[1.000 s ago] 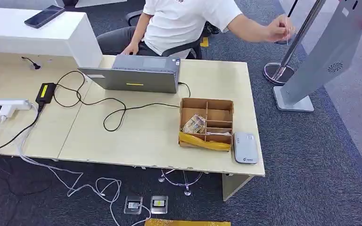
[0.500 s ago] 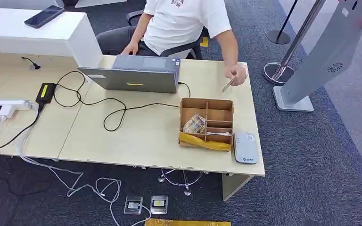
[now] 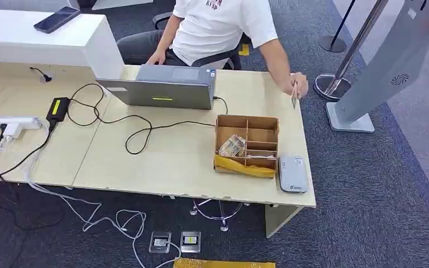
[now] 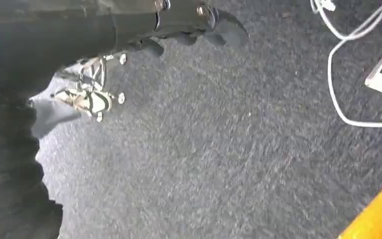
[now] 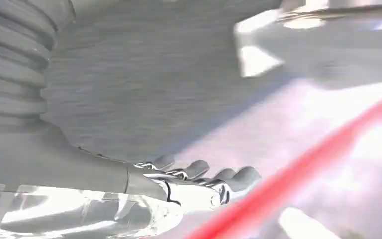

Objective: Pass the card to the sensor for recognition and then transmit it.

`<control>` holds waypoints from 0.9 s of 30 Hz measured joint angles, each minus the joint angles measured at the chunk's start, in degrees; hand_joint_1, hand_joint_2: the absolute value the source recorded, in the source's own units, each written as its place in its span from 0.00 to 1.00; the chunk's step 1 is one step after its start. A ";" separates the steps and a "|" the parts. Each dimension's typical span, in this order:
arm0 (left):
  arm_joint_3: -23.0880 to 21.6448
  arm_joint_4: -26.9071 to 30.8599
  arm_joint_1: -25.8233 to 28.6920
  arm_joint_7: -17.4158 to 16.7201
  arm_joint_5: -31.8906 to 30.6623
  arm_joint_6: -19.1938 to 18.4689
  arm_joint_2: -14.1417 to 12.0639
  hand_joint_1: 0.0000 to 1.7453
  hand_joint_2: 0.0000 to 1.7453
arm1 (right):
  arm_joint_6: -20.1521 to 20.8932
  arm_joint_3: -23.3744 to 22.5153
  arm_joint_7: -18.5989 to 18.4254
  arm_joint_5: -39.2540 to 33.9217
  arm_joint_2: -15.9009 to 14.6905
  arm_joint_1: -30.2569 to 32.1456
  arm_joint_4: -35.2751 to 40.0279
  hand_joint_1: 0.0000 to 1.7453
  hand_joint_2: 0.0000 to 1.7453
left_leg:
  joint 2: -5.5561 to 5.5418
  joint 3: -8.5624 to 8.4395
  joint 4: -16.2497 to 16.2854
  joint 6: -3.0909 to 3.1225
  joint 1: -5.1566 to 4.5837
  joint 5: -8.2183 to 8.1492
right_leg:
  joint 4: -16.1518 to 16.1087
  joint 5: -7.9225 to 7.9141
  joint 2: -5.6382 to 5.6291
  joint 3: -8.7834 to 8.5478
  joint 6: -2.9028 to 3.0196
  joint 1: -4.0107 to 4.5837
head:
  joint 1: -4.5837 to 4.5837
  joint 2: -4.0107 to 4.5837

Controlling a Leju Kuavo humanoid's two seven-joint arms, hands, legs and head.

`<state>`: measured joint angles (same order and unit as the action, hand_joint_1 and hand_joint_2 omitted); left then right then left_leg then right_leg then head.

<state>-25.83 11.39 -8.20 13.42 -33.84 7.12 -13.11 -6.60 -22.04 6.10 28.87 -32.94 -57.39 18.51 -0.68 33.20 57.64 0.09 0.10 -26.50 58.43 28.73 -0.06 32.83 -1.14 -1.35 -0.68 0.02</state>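
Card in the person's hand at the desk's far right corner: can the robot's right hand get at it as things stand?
Probably yes. The card is just above the desk's far right corner in the person's hand, a post's base and the kiosk stand close by. The right hand holds nothing, fingers extended, but must travel there first.

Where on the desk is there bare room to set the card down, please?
The widest bare patch lies on the desk between the laptop and the near edge, left of the cardboard organizer, crossed only by a black cable. The far right corner beyond the organizer is bare too. Crowded: the card reader beside the organizer, and the power strip end.
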 joint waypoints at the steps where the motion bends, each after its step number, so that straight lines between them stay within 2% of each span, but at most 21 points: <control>1: 0.00 0.00 0.17 0.00 -0.22 -0.09 0.02 0.00 1.00 | -0.04 0.86 -0.09 0.11 0.05 -2.14 0.42 0.00 1.00 | -0.17 0.12 0.00 0.04 0.00 0.08 | 0.02 0.00 0.11 0.02 0.00 0.02 | 0.00 0.00; 6: 0.00 -0.02 0.17 0.00 -1.42 -0.79 -0.02 0.00 1.00 | -2.53 8.08 4.63 0.02 1.31 -11.12 3.78 0.00 1.00 | -0.41 0.40 -0.01 0.01 0.00 0.21 | 0.07 -0.01 0.36 0.17 0.00 0.04 | -0.02 0.00; 12: 0.00 -0.02 -0.39 0.15 -2.91 -1.86 -0.02 0.00 1.00 | -6.47 19.19 5.51 3.72 3.98 -17.87 6.08 0.00 1.00 | -0.41 0.37 0.00 0.00 0.02 0.21 | 0.05 -0.01 0.36 0.20 0.00 0.06 | -0.02 0.00; 18: 0.00 -0.04 -0.43 0.15 -2.93 -1.99 0.00 0.00 1.00 | -6.93 26.54 5.53 4.07 5.07 -19.37 7.08 0.00 1.00 | -0.40 0.36 0.01 0.01 0.04 0.21 | 0.04 -0.01 0.35 0.19 -0.01 0.06 | -0.02 0.00; 27: 0.00 -0.04 -0.42 0.15 -2.88 -1.99 0.00 0.00 1.00 | -6.80 31.76 5.33 4.02 5.55 -19.72 7.74 0.00 1.00 | -0.39 0.36 0.02 0.00 0.05 0.20 | 0.03 -0.01 0.33 0.23 -0.01 0.06 | -0.02 0.00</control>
<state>-25.83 11.34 -8.61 13.57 -36.72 5.14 -13.11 -13.40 9.73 11.43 32.89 -27.39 -77.11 26.25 -1.07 33.56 57.66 0.09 0.14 -26.30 58.46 28.72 0.27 33.06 -1.15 -1.29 -0.70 0.02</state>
